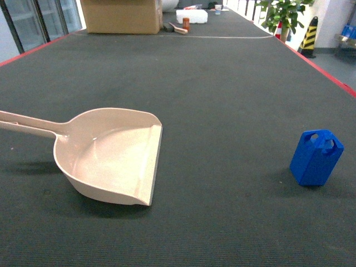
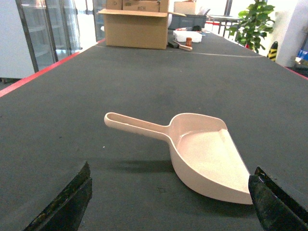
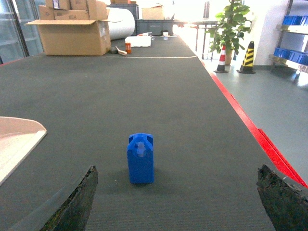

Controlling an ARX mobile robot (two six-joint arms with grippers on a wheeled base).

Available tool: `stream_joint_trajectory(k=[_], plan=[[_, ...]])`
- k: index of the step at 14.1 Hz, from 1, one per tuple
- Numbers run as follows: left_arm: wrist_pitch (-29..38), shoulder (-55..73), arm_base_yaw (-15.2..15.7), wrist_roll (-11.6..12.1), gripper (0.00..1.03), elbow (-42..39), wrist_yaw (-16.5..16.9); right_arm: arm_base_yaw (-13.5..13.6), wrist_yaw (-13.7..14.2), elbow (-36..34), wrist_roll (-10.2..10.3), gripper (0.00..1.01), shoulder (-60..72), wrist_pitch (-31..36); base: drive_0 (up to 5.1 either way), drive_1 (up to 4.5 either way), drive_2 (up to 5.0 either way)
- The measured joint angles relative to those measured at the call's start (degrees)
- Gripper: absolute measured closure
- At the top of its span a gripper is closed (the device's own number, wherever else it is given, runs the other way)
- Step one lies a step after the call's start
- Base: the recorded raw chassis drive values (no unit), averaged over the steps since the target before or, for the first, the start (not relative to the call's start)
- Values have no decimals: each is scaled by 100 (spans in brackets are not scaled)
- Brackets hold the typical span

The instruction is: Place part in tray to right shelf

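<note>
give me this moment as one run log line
part: upright on belt, untouched | tray: empty, left of part, apart | left gripper: open | right gripper: open, facing part

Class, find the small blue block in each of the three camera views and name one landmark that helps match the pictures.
Head: blue block stands upright at the right edge, apart from the beige scoop.
Left wrist: not in view.
Right wrist: lower centre, upright on the dark mat, framed by the open jaws.
Shared landmark: the cardboard box at the far end shows in all three.
</note>
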Motion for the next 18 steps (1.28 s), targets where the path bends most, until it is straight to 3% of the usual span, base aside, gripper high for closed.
stream_joint_trajectory(k=[6,7,8,11,12,13,14,16,17,18], plan=[[-2,0,0,0,5,0,0,0,0,0,0,3,0,0,0,0,0],[-166,37,-74,33,5,28,-173,0,0,0,0,3,0,0,0,0,0],[-588,448,-431,39,5,205,-979,0,2,0,0,3,0,-7,0,0,0],[-328,968,-437,-76,5,236,-1102,0,0,0,0,3,0,0,0,0,0],[245,1456,-350,-282,5,238,-986,0,0,0,0,3,0,-9,0,0,0],[1062,2310,-214,-614,5,332,-625,0,0,0,0,3,0,-2,0,0,0],[1989,3390,-72,-1176,5,520,-188,0,0,0,0,3,0,-2,0,0,0],[3862,5716,208,-2605,5,1117,769,0,0,0,0,3,0,0,0,0,0],[4758,6942,310,-3471,5,1499,1102,0,0,0,0,3,0,-2,0,0,0],[5274,7899,334,-4107,5,1864,1211,0,0,0,0,3,0,-2,0,0,0]])
